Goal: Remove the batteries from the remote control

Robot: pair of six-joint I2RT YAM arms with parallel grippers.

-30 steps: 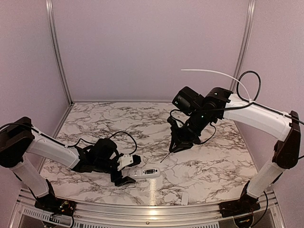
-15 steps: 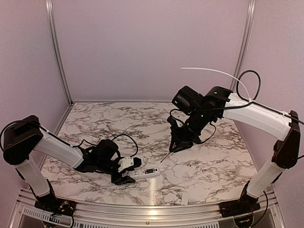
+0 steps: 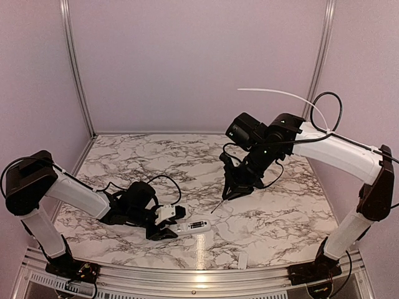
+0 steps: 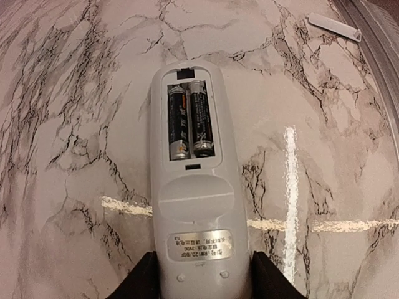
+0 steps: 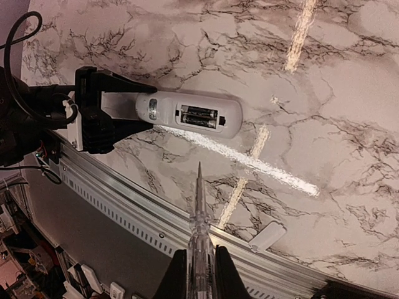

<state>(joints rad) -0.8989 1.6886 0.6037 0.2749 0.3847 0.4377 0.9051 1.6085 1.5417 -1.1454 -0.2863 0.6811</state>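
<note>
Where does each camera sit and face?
Top external: above and behind the bases, looking down on the table; left arm and right arm show.
Left wrist: looking along the remote control and its batteries; own fingers against its sides.
Right wrist: looking down at the table; own fingers grip a pale stick.
Shared: all show the remote control.

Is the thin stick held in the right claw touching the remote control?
Apart. The right wrist view shows the stick's tip ending short of the remote control, with bare table visible between them.

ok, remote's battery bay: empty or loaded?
Loaded: both batteries lie side by side in the uncovered back of the remote.
</note>
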